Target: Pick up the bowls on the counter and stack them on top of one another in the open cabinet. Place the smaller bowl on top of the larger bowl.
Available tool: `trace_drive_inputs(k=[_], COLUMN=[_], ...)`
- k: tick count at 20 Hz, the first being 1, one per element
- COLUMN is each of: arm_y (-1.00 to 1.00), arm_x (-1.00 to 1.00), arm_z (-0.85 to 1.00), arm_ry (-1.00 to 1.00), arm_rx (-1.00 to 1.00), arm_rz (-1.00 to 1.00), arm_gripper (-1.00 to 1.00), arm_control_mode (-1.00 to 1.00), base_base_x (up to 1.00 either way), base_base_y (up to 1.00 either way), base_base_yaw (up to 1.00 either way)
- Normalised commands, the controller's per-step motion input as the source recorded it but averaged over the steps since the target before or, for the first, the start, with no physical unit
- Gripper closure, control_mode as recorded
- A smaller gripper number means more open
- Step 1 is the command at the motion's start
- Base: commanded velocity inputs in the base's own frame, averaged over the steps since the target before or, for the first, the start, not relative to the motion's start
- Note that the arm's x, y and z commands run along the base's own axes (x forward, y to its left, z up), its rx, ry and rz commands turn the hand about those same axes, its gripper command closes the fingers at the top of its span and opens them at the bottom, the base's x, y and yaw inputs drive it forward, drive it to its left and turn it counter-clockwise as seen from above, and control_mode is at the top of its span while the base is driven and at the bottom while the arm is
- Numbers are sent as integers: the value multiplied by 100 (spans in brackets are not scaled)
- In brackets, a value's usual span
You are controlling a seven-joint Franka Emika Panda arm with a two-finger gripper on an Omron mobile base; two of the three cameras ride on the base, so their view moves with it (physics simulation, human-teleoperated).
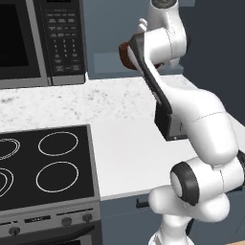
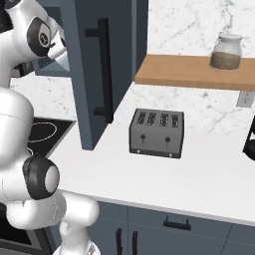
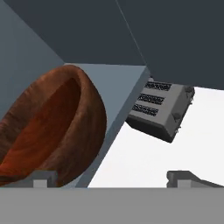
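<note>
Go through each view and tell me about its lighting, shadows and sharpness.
Left base view: even flat light, the arm's soft shadow on the counter. Right base view: sharp, a faint shadow under the toaster. Hand view: the bowl glossy inside, its far wall shaded; finger tips crisp.

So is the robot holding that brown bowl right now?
No, nothing is held. The end effector is open, its fingertips wide apart. The brown bowl sits on the cabinet shelf, with one fingertip just in front of it.

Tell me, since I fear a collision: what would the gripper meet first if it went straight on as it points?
Probably the cabinet shelf edge, just right of the brown bowl beside its left fingertip. The toaster lies beyond; depth is unclear.
</note>
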Motion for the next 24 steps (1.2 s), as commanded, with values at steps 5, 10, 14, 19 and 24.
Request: trace_drive_inputs(k=[5, 10, 14, 19, 24], arm_y=[-3, -7, -18, -1, 3], arm_x=[-64, -85, -86, -81, -59], arm_z=[-4, -14, -46, -54, -60], arm_ry=[0, 2, 0, 0, 7], arm_rx=[0, -2, -3, -9, -17], arm_rz=[10, 22, 25, 13, 4], arm_gripper=[-100, -100, -100, -100, -100], arm_control_mode=[-100, -100, -100, -100, -100], base_base_x=[0, 0, 0, 0, 0], base_base_y=[0, 0, 0, 0, 0], base_base_yaw=[0, 0, 0, 0, 0])
